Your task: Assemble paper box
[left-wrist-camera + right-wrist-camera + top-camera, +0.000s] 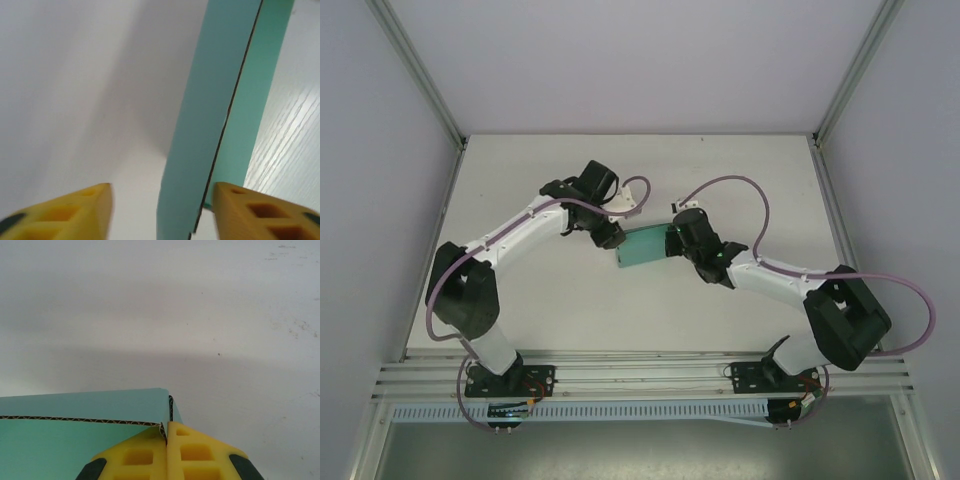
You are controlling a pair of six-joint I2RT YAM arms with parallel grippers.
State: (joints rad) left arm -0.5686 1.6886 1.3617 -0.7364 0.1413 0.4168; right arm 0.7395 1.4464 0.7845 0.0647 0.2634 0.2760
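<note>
I see the white table [520,300] under the paper box [642,248], which is near its middle. The box's long axis runs left-right, with the left end angled toward the arm bases. At the box's right end, my right gripper [167,426] is pinched on the edge. At its left end, my left gripper [162,185] has its fingers spread around the card.

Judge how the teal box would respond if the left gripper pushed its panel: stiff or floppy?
Probably fairly stiff: the paper box shows a corrugated edge. Likely light, as the right gripper pinches it by one corner. The panels may hinge at the dark seam.
</note>
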